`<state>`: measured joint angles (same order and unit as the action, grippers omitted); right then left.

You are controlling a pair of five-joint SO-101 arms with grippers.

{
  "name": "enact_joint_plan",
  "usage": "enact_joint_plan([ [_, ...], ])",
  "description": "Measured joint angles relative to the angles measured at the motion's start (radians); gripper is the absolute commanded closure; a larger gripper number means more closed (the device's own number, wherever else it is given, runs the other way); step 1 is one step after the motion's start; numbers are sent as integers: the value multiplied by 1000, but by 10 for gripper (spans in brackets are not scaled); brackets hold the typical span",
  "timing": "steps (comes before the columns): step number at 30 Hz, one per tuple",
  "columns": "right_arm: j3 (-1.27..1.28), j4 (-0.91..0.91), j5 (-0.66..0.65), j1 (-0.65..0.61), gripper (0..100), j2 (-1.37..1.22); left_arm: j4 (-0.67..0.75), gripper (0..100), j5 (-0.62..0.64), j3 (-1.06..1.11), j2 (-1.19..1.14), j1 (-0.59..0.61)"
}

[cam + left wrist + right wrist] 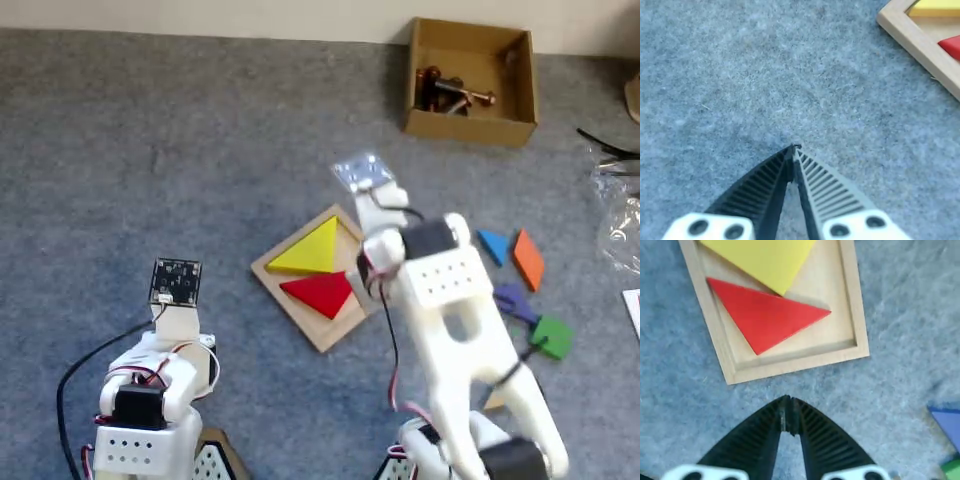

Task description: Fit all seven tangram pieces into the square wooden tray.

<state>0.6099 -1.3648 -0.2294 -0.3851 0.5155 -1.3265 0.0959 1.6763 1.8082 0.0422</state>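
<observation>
L gripper (794, 148), fingers pressed together & empty, hangs over carpet (740, 75) left of tray (286, 308). Tray holds 2 pcs, yellow tri (310, 250) & red tri (322, 292); R gripper (788, 407), fingers likewise pressed together on nothing, is just beside its edge. Blue (492, 245), orange (528, 258), purple (515, 300) & green (552, 337) pcs lie loose at right, so most of the job is left.

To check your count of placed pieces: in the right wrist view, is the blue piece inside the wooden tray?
No, the tray holds the yellow triangle and red triangle; the blue piece lies outside on the carpet.
</observation>
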Motion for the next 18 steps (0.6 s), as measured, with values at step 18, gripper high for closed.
enact_joint_plan([
  [18,388,450,-64,-41,822,117,0,995,0,0,0,0],
])
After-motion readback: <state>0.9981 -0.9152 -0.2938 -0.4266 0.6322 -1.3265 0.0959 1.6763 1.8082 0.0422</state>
